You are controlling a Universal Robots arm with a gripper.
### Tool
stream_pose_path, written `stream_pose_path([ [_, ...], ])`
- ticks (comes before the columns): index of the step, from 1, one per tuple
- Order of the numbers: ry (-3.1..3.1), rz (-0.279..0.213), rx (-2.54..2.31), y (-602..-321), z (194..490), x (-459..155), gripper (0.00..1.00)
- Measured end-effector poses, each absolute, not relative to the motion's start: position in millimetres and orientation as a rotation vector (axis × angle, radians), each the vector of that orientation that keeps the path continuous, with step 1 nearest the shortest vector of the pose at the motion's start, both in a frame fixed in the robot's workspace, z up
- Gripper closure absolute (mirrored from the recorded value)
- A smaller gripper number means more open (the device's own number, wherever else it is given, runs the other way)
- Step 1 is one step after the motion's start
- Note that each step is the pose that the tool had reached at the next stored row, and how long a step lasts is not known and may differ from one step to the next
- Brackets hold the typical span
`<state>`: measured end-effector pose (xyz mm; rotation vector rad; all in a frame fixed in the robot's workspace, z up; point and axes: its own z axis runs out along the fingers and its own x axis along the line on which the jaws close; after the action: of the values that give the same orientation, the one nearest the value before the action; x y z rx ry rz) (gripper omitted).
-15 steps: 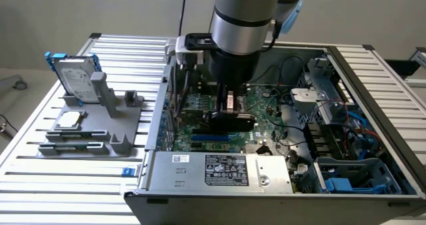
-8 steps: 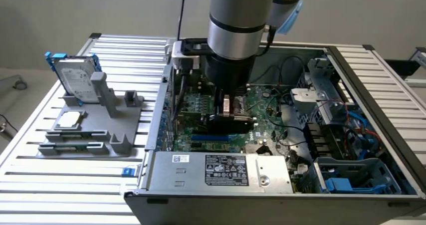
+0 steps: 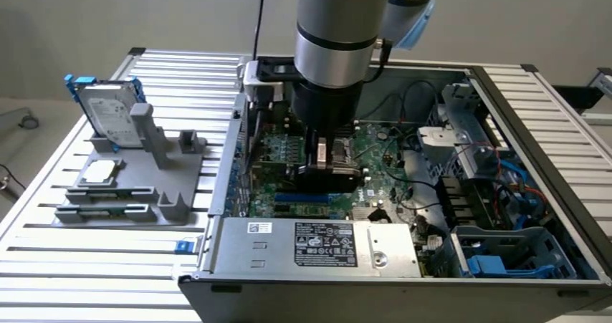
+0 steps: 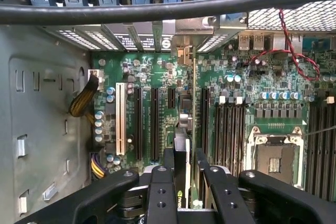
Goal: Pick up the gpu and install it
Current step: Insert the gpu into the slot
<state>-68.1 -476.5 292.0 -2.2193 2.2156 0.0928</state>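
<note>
The hand [image 4: 184, 179] is closed on the graphics card [image 4: 181, 153], one finger on each side. The card stands on edge inside the open computer case [image 3: 535, 122], over the green motherboard [image 4: 157, 72], between the long black slots and the row of memory slots. I cannot tell whether its lower edge is seated. A small green and white logo sits on the card's black cover between the fingers; any lettering there is too small to read. At the case's near end, the grey power supply [image 3: 287, 262] carries a black label [image 3: 325, 243] and a white one, both unreadable. On the desk [image 3: 96, 266] at the exterior view's left, a hard drive [image 3: 107, 112] in a blue frame stands in a grey holder [image 3: 143, 194].
</note>
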Motion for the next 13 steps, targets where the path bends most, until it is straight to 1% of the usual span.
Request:
stream_pose_path([
  [13, 2.231, 0.094, -2.203, -475.3, 289.7, -69.6, 0.74],
])
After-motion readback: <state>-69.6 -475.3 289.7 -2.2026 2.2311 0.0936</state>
